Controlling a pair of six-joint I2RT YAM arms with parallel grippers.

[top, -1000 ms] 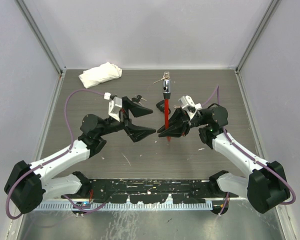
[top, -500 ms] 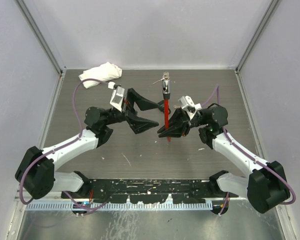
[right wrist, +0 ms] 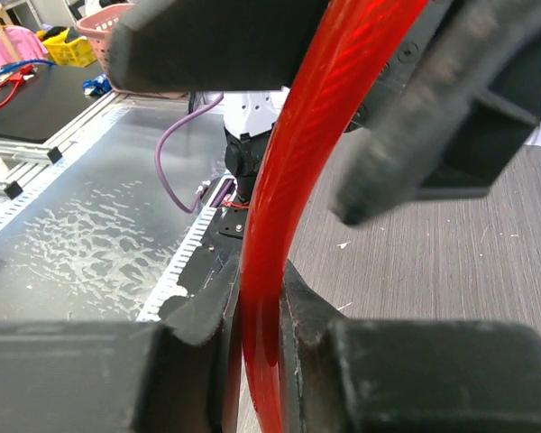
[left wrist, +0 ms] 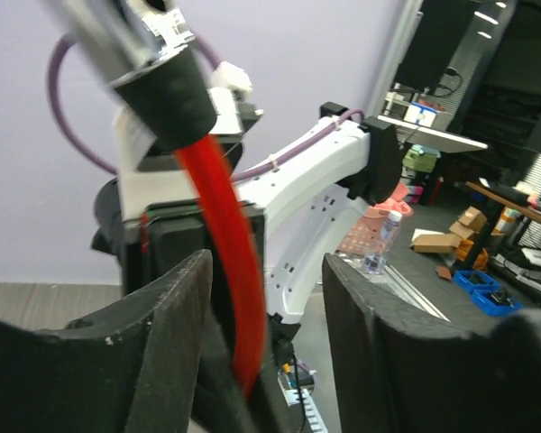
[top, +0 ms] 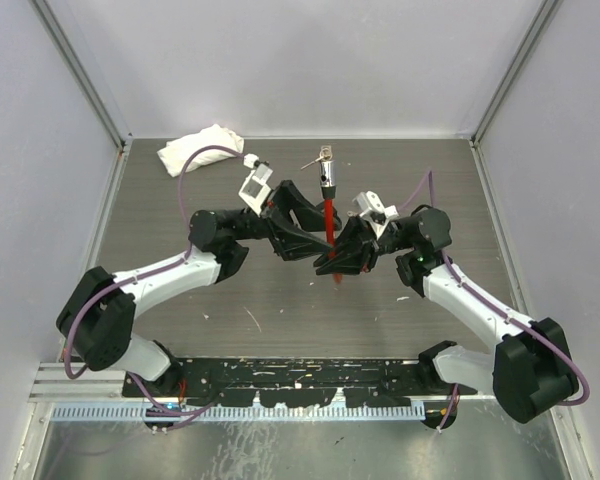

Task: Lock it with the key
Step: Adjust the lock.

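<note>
The left gripper's (left wrist: pixel 267 271) two black fingers (left wrist: pixel 162 334) stand apart at the bottom, a glossy red curved cable (left wrist: pixel 221 234) rising between them, closer to one finger, to a black cylindrical lock body (left wrist: pixel 162 86) at upper left, a white robot arm (left wrist: pixel 316 167) behind.

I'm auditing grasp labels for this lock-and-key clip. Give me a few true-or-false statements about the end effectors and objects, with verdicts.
1. The right end effector is clamped on the red cable. True.
2. The left end effector is shut on the key. False: its jaws stand open on either side of the red cable.
3. The white cloth lies at the far left corner of the table. True.
4. The red cable touches the white cloth. False: it is held mid-table, well apart from the cloth.
</note>
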